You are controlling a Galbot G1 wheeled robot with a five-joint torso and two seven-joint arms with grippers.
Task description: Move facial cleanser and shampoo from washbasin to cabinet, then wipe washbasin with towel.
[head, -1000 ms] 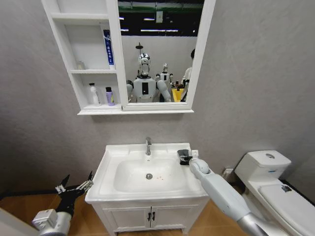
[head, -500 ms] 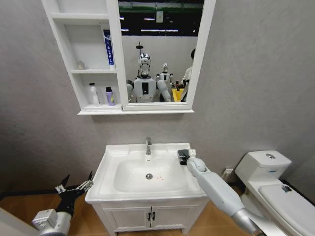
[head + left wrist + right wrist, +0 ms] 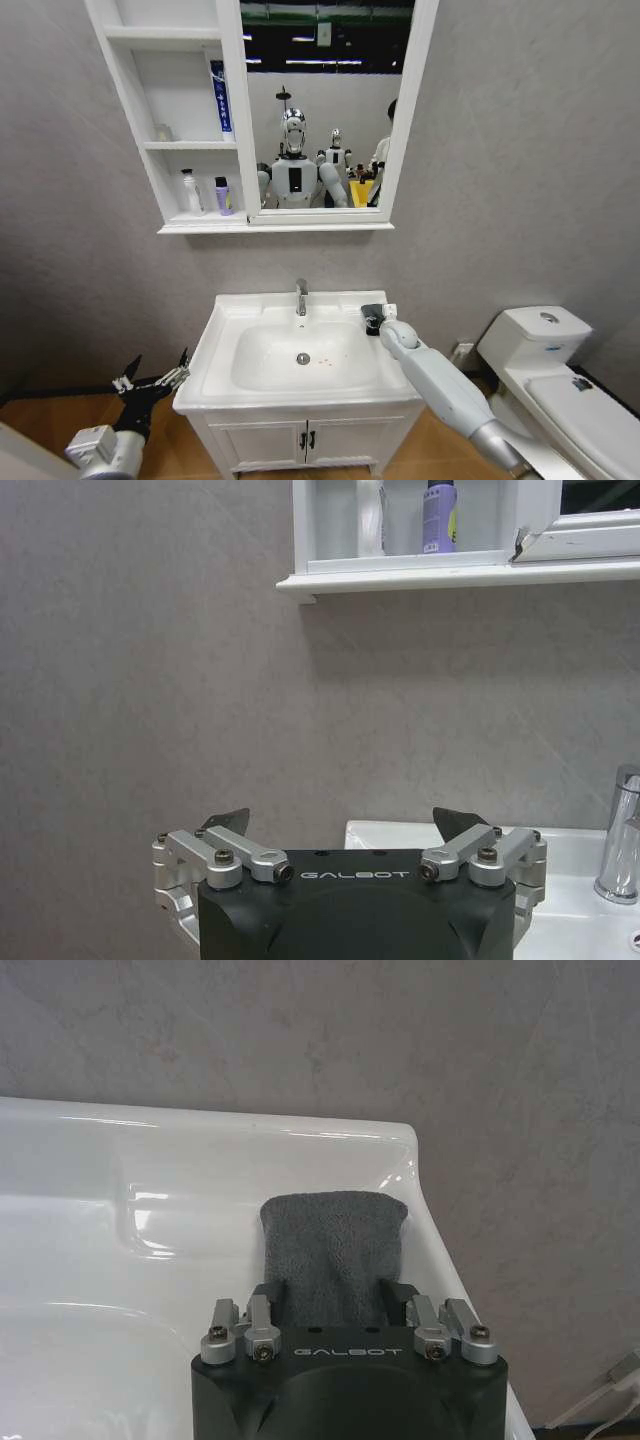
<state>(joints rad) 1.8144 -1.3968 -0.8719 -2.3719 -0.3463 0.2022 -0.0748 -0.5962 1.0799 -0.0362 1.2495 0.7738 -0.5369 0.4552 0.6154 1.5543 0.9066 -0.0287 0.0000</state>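
The dark grey towel (image 3: 335, 1235) lies on the back right corner of the white washbasin (image 3: 225, 340). My right gripper (image 3: 335, 1298) is down on it, fingers pressed into both sides, and the cloth narrows between them. In the head view the towel (image 3: 371, 312) shows just past the right gripper (image 3: 376, 323). A white bottle (image 3: 189, 192) and a small purple bottle (image 3: 222, 196) stand in the lowest niche of the cabinet (image 3: 170, 227); which is the shampoo and which the facial cleanser I cannot tell. My left gripper (image 3: 150, 378) hangs open, low, left of the basin.
The chrome tap (image 3: 301, 297) stands at the basin's back middle. A white toilet (image 3: 545, 345) is close on the right. The two-door floor cupboard (image 3: 305, 435) sits under the basin. A blue tube (image 3: 218, 97) leans in the middle niche.
My right arm has edged slightly left and forward onto the towel. The left arm has stayed still.
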